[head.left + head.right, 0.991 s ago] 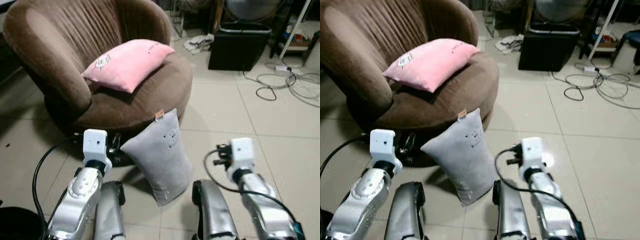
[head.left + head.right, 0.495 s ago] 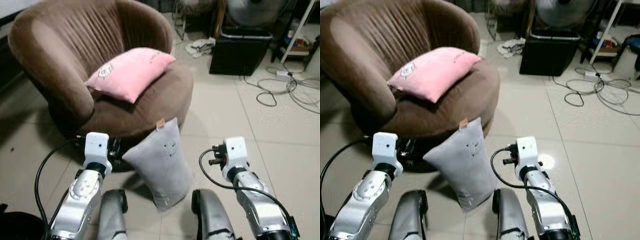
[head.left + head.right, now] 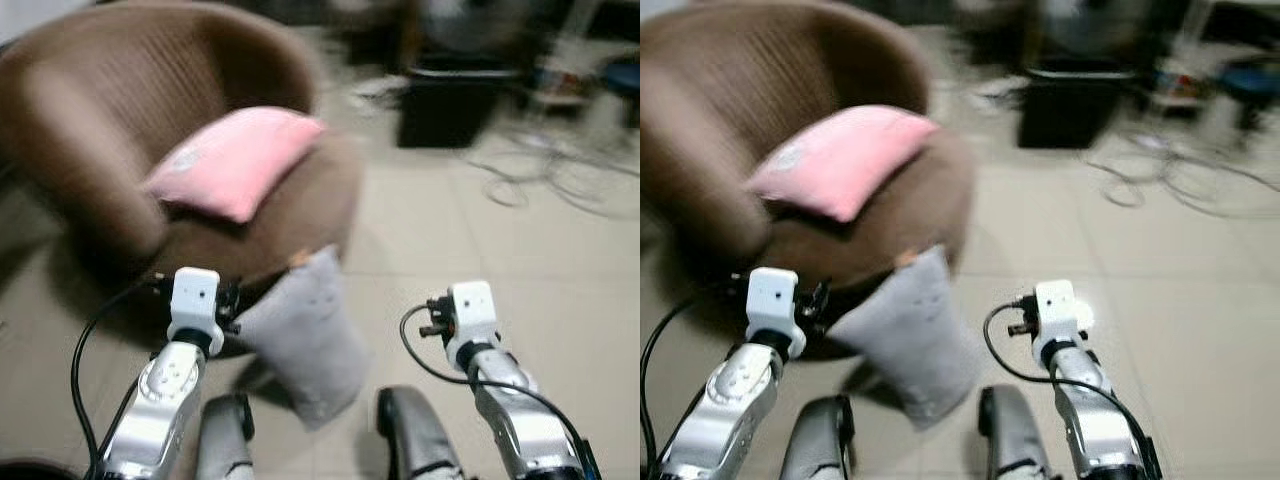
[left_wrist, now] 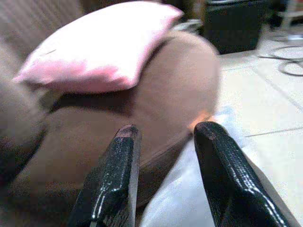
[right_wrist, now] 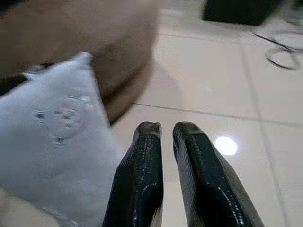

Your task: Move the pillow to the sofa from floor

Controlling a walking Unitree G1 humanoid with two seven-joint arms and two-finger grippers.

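Leaning on the brown sofa (image 3: 150,150), the grey pillow (image 3: 305,335) is seen at 12 o'clock on the floor (image 3: 500,240). It looks soft and light, so it is best pinched at its top corner. The left gripper (image 4: 163,135) is held wide apart; the right gripper (image 5: 161,130) is nearly closed, holding nothing.

no readable text, grey pillow (image 5: 57,142) print only a blurred face

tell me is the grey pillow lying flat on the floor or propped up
Propped up: the grey pillow stands on its lower end on the floor, tilted, its top corner against the brown sofa's seat edge.
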